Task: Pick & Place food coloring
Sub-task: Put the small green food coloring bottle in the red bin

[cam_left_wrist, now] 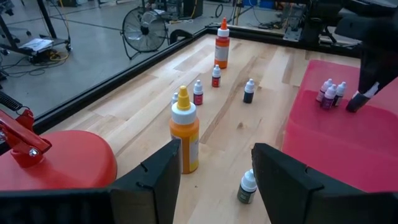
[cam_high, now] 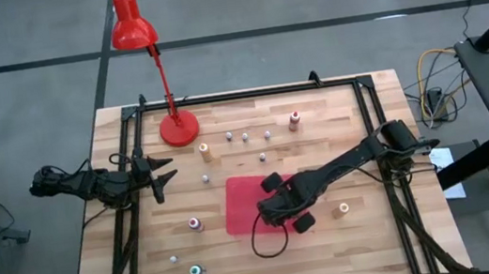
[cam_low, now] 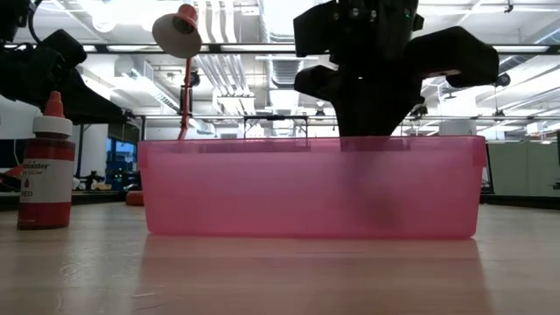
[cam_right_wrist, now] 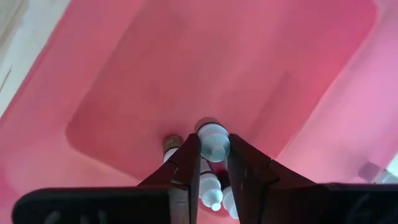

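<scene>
A: Since the right gripper (cam_right_wrist: 208,163) hangs inside the pink bin (cam_high: 241,215), why so narrow?
B: It's clamped on a small bottle (cam_right_wrist: 213,140), likely for drop-off. Left gripper (cam_left_wrist: 214,177) waits, spread.

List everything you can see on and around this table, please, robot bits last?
Bin: one, pink, table middle.
Small bottles in bin: at least three, whitish caps.
Bottles on table: about a dozen, mixed caps, scattered around the bin.
Orange bottle: one, beside lamp base.
Lamp: one, red, far edge.
Fan: one, on floor.
Right gripper: over bin, shut on small bottle.
Left gripper: open, left side.
</scene>
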Controlling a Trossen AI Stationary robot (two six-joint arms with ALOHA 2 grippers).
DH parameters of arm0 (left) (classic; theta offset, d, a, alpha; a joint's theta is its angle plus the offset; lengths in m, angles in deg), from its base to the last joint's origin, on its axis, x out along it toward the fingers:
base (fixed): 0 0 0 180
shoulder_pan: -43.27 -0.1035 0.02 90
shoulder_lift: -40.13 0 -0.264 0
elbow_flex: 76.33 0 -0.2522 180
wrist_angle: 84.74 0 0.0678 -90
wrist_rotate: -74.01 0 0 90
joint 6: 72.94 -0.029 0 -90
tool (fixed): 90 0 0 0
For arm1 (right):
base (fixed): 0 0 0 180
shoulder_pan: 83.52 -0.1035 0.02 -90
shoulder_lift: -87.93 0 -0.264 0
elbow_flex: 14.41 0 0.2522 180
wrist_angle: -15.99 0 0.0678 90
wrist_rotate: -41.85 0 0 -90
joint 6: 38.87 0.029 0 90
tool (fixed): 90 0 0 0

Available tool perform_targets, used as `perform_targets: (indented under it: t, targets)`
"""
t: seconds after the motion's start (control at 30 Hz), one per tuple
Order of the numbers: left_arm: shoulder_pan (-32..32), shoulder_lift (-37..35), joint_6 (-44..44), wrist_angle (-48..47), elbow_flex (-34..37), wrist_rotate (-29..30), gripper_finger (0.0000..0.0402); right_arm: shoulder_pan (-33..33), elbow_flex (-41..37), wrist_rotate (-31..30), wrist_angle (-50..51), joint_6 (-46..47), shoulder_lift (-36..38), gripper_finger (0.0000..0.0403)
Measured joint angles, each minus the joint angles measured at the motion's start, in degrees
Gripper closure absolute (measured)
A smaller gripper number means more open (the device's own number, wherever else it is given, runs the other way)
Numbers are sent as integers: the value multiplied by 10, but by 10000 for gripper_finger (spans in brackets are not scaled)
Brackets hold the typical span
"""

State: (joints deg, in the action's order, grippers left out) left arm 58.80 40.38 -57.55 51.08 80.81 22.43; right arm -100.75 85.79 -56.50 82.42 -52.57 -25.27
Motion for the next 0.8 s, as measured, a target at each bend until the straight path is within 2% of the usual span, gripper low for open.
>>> perform_targets:
  t: [0.2,0.5,0.8]
  targets:
    - [0,0,0,0,0,0,232,7,-5,24,-12,-32,3,346]
    - [0,0,0,0,0,0,232,36,-31,39,-37,46,20,346]
    - [0,0,0,0,0,0,232,33,-78,45,-87,110,52,346]
